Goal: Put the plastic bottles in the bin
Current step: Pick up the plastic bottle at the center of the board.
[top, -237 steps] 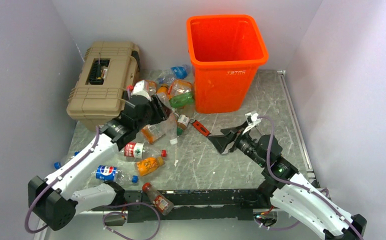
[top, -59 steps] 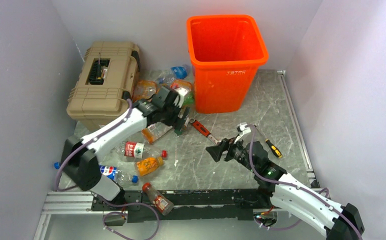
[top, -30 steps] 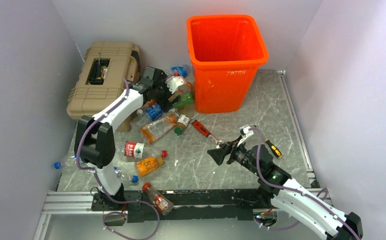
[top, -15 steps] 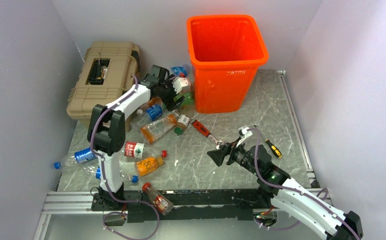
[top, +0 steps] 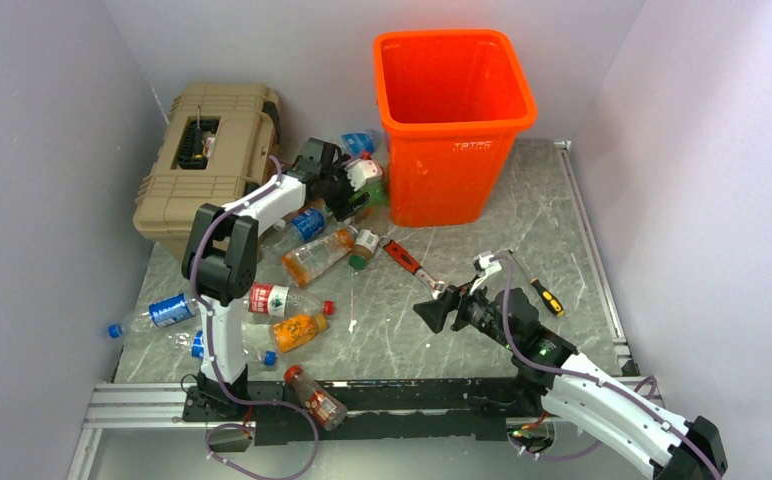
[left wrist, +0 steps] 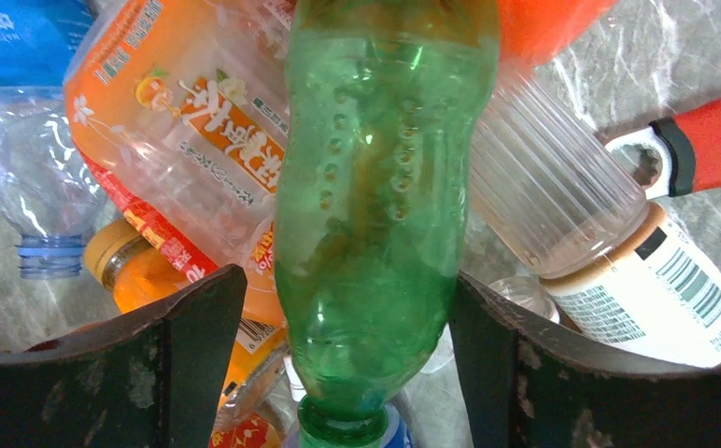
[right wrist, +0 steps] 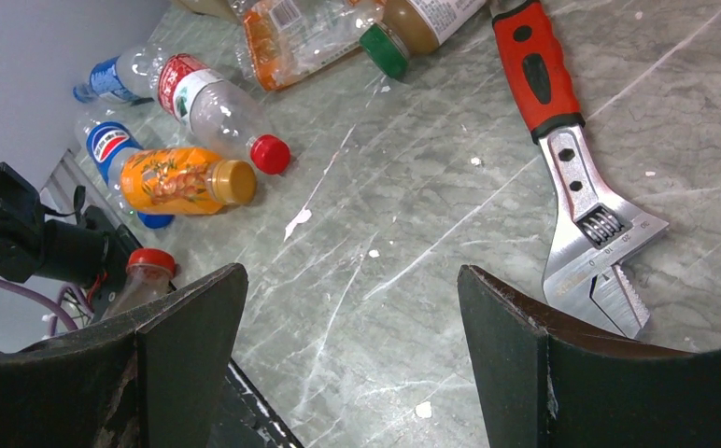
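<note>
My left gripper reaches into the pile of plastic bottles at the foot of the orange bin. Its jaws stand on either side of a green bottle, neck toward the camera. The right finger touches the bottle and the left finger stands a narrow gap off. An orange-labelled bottle and a white-labelled one lie beside it. My right gripper hovers open and empty over bare table. More bottles lie at the left front.
A tan toolbox stands at the back left. A red-handled wrench lies just ahead of my right gripper, and a small screwdriver lies to the gripper's right. One bottle rests on the front rail.
The left arm has stretched further toward the bin's foot and its jaws have widened round the green bottle. The right arm has lowered its gripper.
</note>
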`<state>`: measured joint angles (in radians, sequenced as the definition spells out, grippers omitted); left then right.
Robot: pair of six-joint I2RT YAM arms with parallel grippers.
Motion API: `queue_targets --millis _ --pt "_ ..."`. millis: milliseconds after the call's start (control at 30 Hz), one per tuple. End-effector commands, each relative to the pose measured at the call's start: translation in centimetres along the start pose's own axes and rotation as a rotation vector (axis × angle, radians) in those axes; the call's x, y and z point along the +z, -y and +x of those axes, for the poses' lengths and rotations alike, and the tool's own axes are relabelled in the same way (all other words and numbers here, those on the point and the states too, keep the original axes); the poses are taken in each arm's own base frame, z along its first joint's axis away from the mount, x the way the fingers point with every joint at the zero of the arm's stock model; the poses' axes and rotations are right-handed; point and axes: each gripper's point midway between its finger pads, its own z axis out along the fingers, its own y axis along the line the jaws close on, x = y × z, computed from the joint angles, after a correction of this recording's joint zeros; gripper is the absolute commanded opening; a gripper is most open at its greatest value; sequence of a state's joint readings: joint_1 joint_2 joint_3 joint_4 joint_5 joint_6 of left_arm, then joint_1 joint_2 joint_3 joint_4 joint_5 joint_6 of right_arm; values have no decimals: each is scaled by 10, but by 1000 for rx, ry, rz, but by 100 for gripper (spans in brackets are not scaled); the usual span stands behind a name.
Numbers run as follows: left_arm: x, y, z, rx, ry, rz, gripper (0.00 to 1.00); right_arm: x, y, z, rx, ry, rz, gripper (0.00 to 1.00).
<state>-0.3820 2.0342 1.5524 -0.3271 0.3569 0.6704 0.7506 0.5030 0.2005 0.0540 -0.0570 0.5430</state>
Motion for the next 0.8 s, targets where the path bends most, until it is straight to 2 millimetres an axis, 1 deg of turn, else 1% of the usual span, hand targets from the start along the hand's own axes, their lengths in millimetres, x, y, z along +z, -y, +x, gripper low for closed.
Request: queue_targets --millis 0,100,233,300,333,500,567,633,700,733,767 --pt "2 -5 -18 22 54 -32 80 0 -6 -15 -7 58 -18 87" --pt "-5 -4 -25 28 71 -41 74 -2 -7 -16 -5 61 -19 87" --pt "-26 -6 -40 28 109 -79 63 -2 -8 -18 -6 70 -22 87" --pt "-41 -5 -49 22 133 -88 58 -2 -8 -18 -6 67 -22 87" --pt "-53 -5 -57 24 152 -100 55 -2 -9 -18 -5 66 -25 87" --pt "-102 4 -79 -20 208 -153 44 -3 -13 -22 7 82 -42 87" --pt "-126 13 -89 -55 228 -169 42 -4 -16 -23 9 84 -53 87" --pt "-149 27 -96 -101 244 -177 41 -4 -19 -27 8 89 -65 87" --pt "-172 47 -106 -170 296 -146 41 -4 -25 -32 6 101 -87 87" --pt "-181 60 -108 -209 334 -116 41 -3 -29 -36 6 110 -102 87" --pt "-190 72 -114 -249 388 -80 41 -3 -34 -41 6 115 -118 87"
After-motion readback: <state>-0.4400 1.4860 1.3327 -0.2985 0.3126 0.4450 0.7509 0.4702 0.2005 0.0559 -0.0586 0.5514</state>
